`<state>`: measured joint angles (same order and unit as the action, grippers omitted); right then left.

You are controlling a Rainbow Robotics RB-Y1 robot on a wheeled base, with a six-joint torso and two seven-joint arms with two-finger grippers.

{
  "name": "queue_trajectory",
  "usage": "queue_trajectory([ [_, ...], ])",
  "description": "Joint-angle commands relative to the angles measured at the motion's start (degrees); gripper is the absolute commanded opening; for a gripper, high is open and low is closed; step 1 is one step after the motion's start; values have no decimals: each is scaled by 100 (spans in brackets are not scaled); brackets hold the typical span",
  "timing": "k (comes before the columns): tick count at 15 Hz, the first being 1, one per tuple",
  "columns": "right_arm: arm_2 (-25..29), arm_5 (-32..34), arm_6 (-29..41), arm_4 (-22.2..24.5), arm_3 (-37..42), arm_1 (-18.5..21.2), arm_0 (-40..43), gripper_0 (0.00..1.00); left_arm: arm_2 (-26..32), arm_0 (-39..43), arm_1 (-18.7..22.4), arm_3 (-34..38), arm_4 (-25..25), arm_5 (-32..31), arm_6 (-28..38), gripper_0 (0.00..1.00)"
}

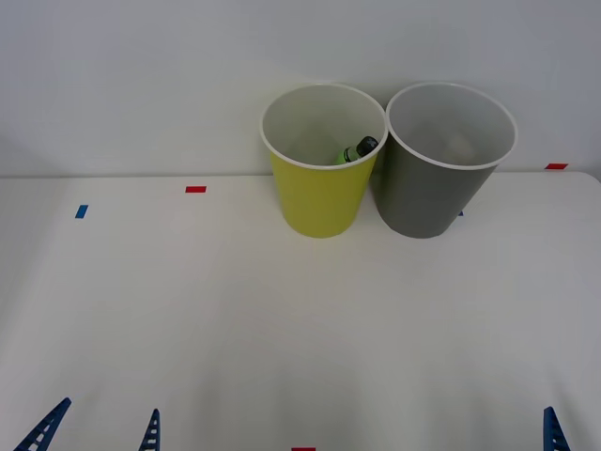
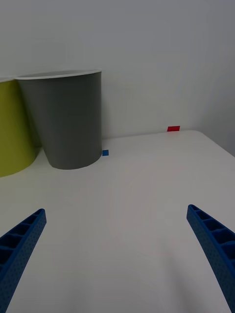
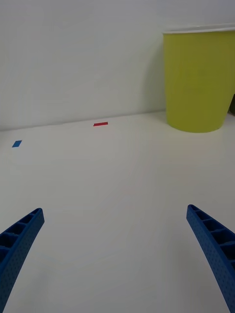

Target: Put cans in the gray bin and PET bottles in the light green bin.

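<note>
Judging from how things lay, the sorting appeared to be finished or very nearly so. The PET bottle [image 1: 356, 150], small with a bright green label and a black cap, was seen lying inside the light green bin [image 1: 319, 202], leaning against the inner wall on the side nearest the gray bin [image 1: 432, 202]. The two bins stood side by side at the far edge of the white surface [image 1: 282, 319], close to the wall, their rims touching or all but touching.

Inside the gray bin a pale, dim shape was made out near the bottom, but what it was could not be told, so whether a can had been placed there was left unsettled. No can and no further bottle were seen lying loose on the surface; small red and blue tape marks were noted on it.

The left hand [image 3: 115, 244] was held low at the near edge, its blue ribbed fingers spread wide apart with nothing between them, well apart from the light green bin. The right hand [image 2: 115, 244] was likewise held spread and unladen at the near edge, facing the gray bin from a distance. Neither hand was near any object, which suited a task with little or nothing left to be done.
</note>
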<state>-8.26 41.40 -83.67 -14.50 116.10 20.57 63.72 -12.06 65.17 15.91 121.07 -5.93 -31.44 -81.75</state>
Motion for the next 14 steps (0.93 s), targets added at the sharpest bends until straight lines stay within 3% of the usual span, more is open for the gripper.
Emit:
queue_trajectory([
  [1, 0, 0, 0, 0, 0, 0, 0, 100, -16, 207, -9, -92, 92, -223, -131, 100],
  [14, 0, 0, 0, 0, 0, 0, 0, 100, 2, 338, -106, -180, 180, -267, -359, 100],
])
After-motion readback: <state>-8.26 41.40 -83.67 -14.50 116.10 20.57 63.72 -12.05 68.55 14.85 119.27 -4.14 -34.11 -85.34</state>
